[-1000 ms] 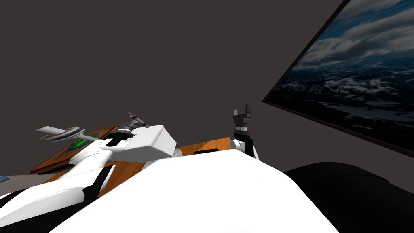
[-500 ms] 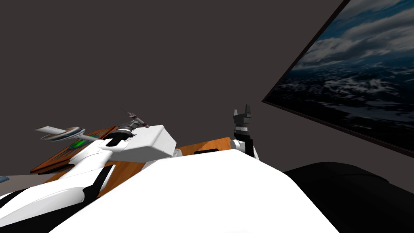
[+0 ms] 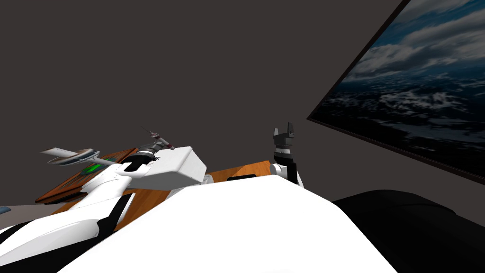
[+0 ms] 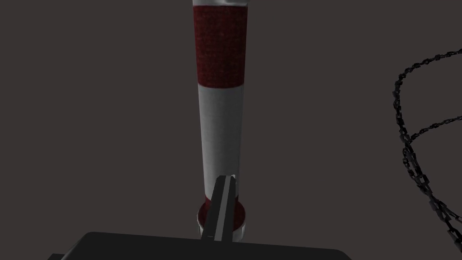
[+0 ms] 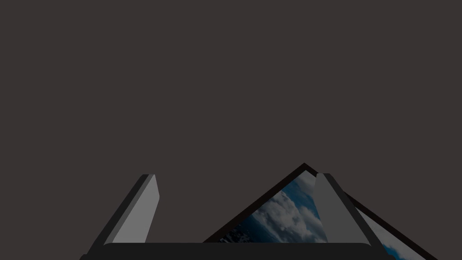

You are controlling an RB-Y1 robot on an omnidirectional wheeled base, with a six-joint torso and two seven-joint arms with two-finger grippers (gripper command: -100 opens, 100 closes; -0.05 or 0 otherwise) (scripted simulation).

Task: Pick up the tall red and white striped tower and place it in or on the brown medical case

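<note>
Red-white striped tower [image 4: 221, 122] base just beyond closed left fingers [image 4: 216, 212]; right fingers [image 5: 140, 216] spread.

The striped tower [image 4: 221, 117] stands right against the closed fingers of the left pincer [image 4: 227, 178] and blocks the straight way ahead. Both its flanks are open before a bare dark wall [image 4: 99, 113]. A black chain [image 4: 417, 149] hangs in loops off one flank, well apart from the tower. A toy plane [image 3: 71, 155] and a brown case [image 3: 57, 192] crowd the space by the left arm. A bare strip of worktop [image 3: 241, 169] lies between the arms. The right pincer [image 3: 283, 127] stands in open air, with a framed picture [image 3: 417, 85] well off to its right.
</note>
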